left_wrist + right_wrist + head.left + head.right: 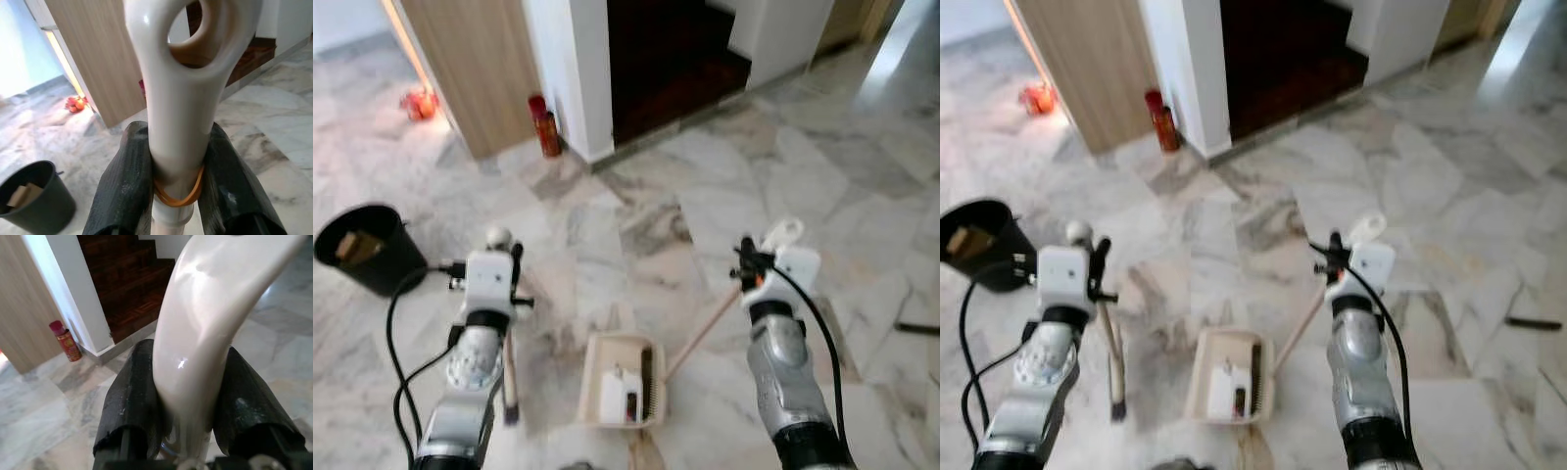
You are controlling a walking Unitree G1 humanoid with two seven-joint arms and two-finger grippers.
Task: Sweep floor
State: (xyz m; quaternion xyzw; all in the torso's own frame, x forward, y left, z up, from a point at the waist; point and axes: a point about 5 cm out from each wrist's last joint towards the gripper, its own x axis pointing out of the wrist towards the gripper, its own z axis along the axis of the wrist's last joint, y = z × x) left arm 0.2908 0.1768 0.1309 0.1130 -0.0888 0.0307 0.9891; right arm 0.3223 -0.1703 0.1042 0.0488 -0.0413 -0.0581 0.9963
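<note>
- Setting: you stand on a grey-veined marble floor (705,196) facing a white pillar (578,69), a light wooden door panel (480,69) and a dark wooden staircase (666,49); a red spray can (546,127) stands at the pillar's foot.
- Left gripper (178,171): its two black fingers are pressed against the cream plastic handle of the long-handled broom (509,377), whose dark bristle end hangs down to the floor just left of the pan.
- Right gripper (188,401): its fingers pinch the glossy cream top of the long-handled beige dustpan (622,377), which rests on the floor between your arms.
- Progress: the pan already holds a white scrap and some dark debris, so some sweeping appears done; emptying it appears left, probably into the black plastic bin (367,250) at your left. A dark strip (915,328) lies well apart at the right and may remain to be swept.
- Views compared: the head views give tool, pan and bin layout; the wrist views give the finger contact, and the left one an orange rubber band (178,193) around the broom handle.
</note>
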